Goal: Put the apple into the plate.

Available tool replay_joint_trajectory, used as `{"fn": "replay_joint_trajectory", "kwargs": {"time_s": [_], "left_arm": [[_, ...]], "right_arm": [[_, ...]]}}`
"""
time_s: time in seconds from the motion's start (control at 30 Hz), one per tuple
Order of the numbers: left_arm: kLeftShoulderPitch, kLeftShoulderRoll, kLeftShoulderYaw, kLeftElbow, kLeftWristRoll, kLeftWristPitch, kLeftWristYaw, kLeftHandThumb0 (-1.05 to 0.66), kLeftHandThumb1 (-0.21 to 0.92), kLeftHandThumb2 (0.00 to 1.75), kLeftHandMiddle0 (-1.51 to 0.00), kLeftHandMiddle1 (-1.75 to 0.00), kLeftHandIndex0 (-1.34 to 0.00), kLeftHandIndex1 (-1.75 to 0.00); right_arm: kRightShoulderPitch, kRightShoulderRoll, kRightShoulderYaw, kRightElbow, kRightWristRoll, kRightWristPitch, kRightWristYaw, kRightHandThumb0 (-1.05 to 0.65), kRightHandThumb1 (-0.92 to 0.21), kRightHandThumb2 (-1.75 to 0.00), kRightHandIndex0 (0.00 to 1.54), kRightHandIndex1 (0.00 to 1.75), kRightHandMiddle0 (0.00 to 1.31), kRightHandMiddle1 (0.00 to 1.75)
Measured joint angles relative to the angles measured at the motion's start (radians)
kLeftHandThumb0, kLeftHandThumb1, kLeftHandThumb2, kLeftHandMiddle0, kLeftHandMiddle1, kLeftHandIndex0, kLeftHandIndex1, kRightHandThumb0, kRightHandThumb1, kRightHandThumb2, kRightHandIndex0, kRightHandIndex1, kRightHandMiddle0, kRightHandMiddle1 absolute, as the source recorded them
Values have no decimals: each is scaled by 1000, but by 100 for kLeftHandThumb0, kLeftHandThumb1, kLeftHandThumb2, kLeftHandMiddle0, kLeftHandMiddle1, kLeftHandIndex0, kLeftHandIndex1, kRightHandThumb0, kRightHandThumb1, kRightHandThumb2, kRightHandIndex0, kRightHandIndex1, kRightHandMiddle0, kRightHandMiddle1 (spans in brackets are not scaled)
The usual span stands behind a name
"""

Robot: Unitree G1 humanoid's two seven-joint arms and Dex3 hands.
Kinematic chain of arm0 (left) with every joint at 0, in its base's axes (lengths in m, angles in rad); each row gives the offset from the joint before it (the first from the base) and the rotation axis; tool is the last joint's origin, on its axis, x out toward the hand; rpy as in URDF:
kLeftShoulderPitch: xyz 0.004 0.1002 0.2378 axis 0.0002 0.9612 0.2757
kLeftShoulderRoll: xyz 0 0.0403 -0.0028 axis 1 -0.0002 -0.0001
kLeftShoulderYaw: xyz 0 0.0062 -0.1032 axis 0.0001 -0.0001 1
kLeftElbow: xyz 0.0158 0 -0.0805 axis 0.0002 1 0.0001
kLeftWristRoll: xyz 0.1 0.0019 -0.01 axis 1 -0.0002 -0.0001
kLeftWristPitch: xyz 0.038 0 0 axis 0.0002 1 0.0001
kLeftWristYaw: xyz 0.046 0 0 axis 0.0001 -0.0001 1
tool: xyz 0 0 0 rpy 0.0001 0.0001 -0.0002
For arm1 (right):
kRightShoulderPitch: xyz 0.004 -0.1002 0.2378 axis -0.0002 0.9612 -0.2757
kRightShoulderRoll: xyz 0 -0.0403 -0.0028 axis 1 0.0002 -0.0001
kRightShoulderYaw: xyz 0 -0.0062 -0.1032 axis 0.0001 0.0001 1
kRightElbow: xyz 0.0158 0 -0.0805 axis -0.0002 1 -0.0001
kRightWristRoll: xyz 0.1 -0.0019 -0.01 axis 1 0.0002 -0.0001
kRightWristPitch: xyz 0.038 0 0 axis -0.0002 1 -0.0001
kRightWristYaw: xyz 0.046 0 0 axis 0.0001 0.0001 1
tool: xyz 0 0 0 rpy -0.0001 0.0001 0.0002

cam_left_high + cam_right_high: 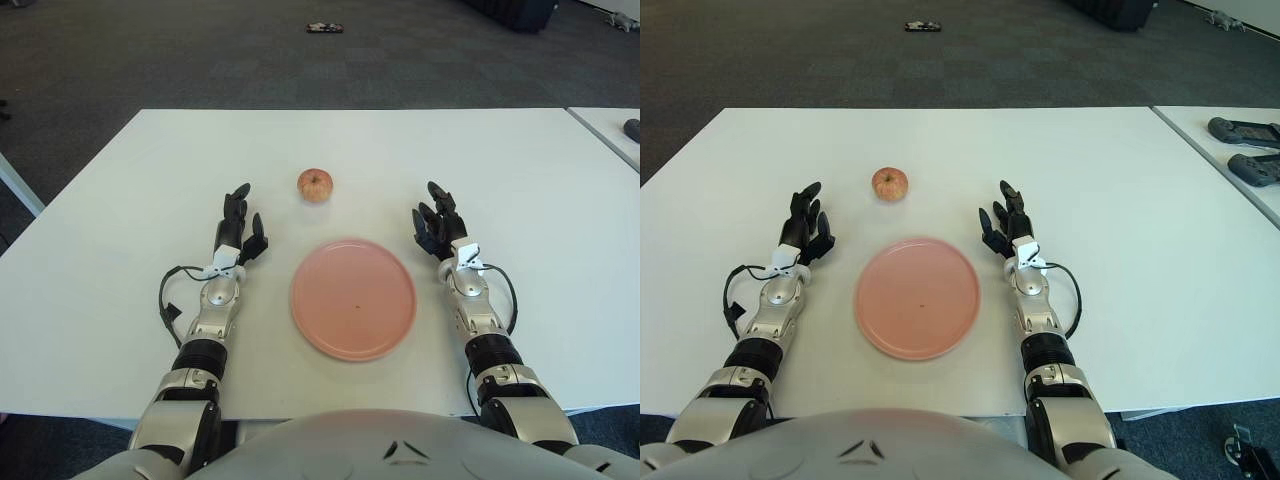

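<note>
A small reddish apple (pixel 315 185) stands on the white table (pixel 120 200), just beyond the far edge of a round pink plate (pixel 352 298), which has nothing on it. My left hand (pixel 238 228) lies left of the plate, fingers spread and holding nothing; the apple is ahead of it and to its right. To the right of the plate is my right hand (pixel 437 227), open too, fingers pointing away from me. Neither hand touches the apple or the plate.
A second white table (pixel 1230 150) adjoins on the right, carrying two dark controllers (pixel 1246 130). Dark carpet lies beyond the table, with a small dark object (pixel 324 27) on it. My torso fills the bottom edge.
</note>
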State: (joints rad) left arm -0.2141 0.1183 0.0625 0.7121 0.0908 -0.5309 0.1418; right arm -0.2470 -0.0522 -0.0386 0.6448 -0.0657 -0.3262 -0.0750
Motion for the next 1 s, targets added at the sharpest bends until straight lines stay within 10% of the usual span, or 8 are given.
{"fn": "replay_joint_trajectory", "kwargs": {"time_s": [1.0], "left_arm": [[0,-1,2,0,0,-1,0,-70,92,89,-27,-2,0,-68]], "right_arm": [[0,-1,1,-1,0,7,-1,-61,-92,-61,18,1,0,33]]}}
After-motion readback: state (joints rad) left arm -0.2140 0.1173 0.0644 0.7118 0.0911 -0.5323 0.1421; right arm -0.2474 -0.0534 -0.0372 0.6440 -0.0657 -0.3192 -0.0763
